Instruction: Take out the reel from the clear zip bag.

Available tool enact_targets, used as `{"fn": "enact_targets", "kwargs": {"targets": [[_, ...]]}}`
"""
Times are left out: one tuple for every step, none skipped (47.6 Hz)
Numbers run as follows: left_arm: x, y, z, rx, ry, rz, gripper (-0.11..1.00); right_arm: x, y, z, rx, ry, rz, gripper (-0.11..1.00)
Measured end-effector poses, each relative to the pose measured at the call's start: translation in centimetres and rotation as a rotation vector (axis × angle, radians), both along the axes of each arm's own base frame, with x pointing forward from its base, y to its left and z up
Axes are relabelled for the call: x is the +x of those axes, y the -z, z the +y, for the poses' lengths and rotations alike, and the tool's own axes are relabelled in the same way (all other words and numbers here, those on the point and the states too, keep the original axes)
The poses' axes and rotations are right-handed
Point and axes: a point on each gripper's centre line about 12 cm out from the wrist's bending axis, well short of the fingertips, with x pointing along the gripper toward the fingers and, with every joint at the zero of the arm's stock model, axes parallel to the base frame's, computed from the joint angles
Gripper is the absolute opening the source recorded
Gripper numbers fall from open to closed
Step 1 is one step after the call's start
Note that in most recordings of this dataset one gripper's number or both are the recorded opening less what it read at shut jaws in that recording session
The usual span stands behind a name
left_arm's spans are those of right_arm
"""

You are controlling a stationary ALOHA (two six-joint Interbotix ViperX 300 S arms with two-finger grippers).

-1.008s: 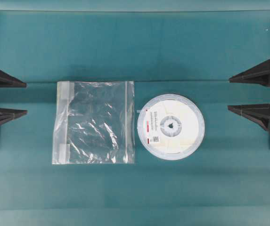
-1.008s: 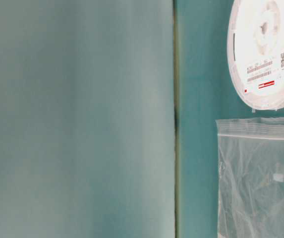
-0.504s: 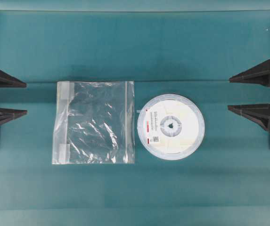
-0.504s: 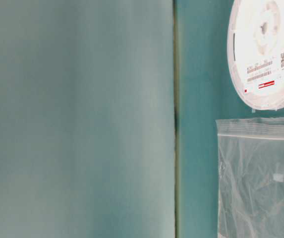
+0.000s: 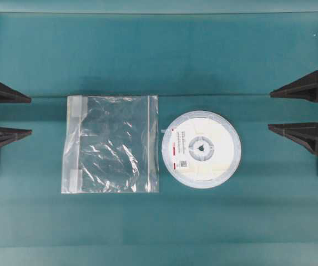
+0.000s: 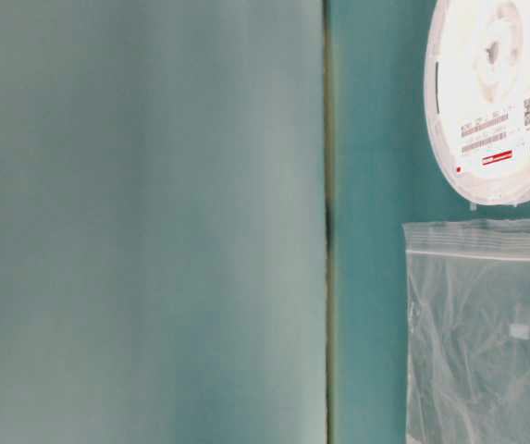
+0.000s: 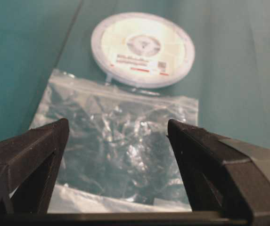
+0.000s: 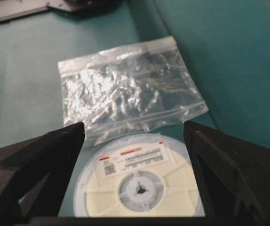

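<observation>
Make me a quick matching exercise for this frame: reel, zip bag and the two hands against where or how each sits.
Things:
1. the reel
2. the clear zip bag
3. left hand
4. right hand

States:
A. open at the left edge of the overhead view
B. lying flat and empty
C. open at the right edge of the overhead view
D. flat on the table beside the bag's zip edge

Pairs: 1-D, 2-B, 3-A, 4-C

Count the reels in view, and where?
1. The reel lies flat on the table, right of the clear zip bag and outside it, close to its zip edge. The bag looks empty; none seems hidden.
</observation>
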Motion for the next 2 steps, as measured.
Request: {"fn": "enact_targets", "kwargs": {"targets": [[-0.01,0.02,-0.01,-0.002,0.0,0.001,0.91,-0.01,0.02,-0.04,0.0,0.002,0.001,0.92],[0.0,-0.05,0.0,0.0,0.0,0.0,0.91,-0.01,0.02,-0.01,0.0,0.001,0.001,0.92]]}}
